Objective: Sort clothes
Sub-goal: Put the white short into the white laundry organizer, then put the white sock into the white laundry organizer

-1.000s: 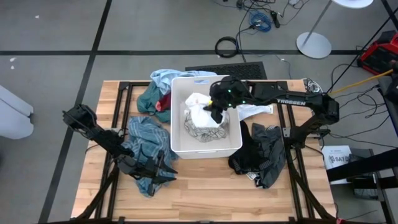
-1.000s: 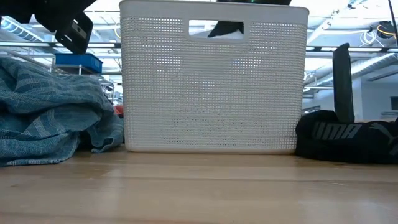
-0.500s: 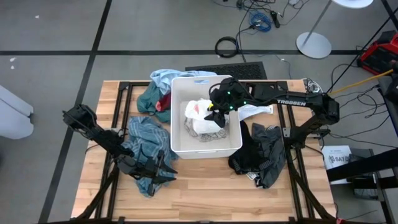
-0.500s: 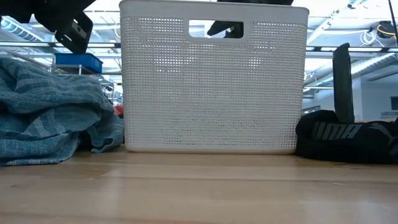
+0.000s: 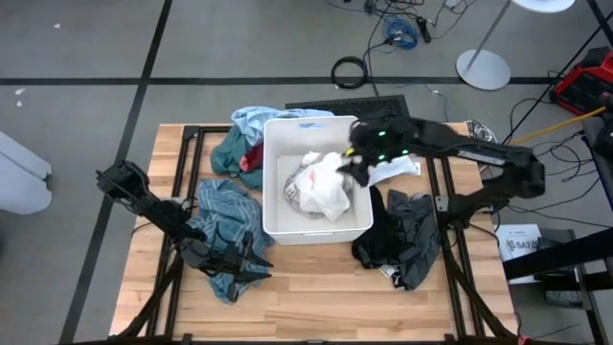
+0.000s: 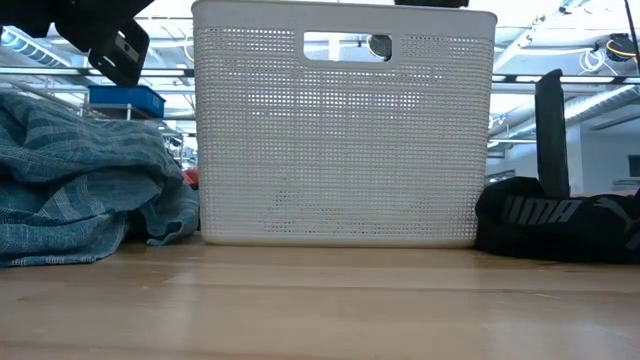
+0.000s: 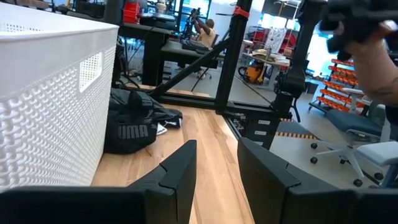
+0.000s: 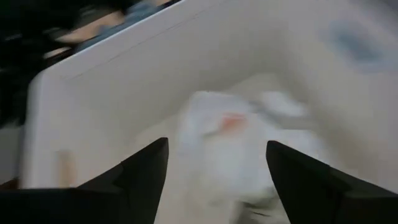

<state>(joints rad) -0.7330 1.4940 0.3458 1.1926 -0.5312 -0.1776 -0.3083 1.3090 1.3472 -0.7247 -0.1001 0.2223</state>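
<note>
1. Right gripper [image 5: 356, 165] hangs over the bin's [image 5: 273, 192] right rim — fingers spread, empty.
2. White garment [image 5: 321, 187] lies inside the bin.
3. Left gripper [image 5: 251, 261] rests near the teal garment [image 5: 222, 206] — fingers parted.

High view: overhead, straight down on whole desk [image 5: 316, 297].
Low view: desk height, level, close to white bin [image 6: 345, 130].
Left wrist view: bin's outer wall, room beyond.
Right wrist view: down into bin, close.

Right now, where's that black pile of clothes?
In the high view, the black clothes lie on the table's right side, just right of the white bin and below the right gripper.
</note>
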